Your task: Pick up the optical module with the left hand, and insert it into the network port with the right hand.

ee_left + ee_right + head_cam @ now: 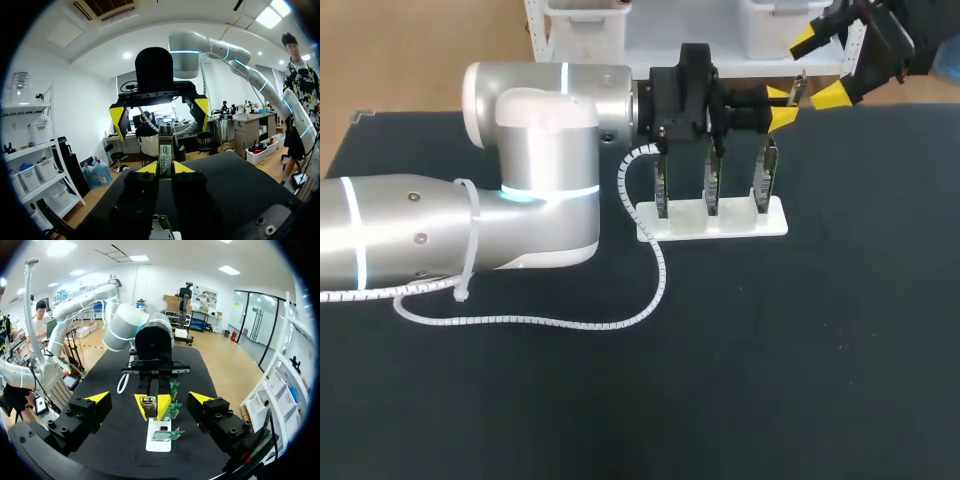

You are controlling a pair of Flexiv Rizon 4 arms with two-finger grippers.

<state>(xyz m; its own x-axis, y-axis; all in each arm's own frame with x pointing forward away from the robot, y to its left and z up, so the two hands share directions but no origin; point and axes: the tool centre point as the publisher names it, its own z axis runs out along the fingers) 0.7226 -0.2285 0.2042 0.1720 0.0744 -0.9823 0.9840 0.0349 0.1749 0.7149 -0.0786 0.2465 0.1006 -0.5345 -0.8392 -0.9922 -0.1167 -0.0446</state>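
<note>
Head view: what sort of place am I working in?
Probably an electronics assembly bench: a black table, a white rack of three upright circuit boards, and the left end effector gripping an optical module.

Left arm (440, 235) is cut off at the head view's left edge. Its wrist covers the tops of 2 of 3 boards (663, 195) on the white stand (720, 225) by the bench's far edge. Right gripper (817, 68) is cropped at that view's corner. Optical module (165, 150): rear end hidden between the left gripper (165, 169) fingers. Board detail too small to tell.
</note>
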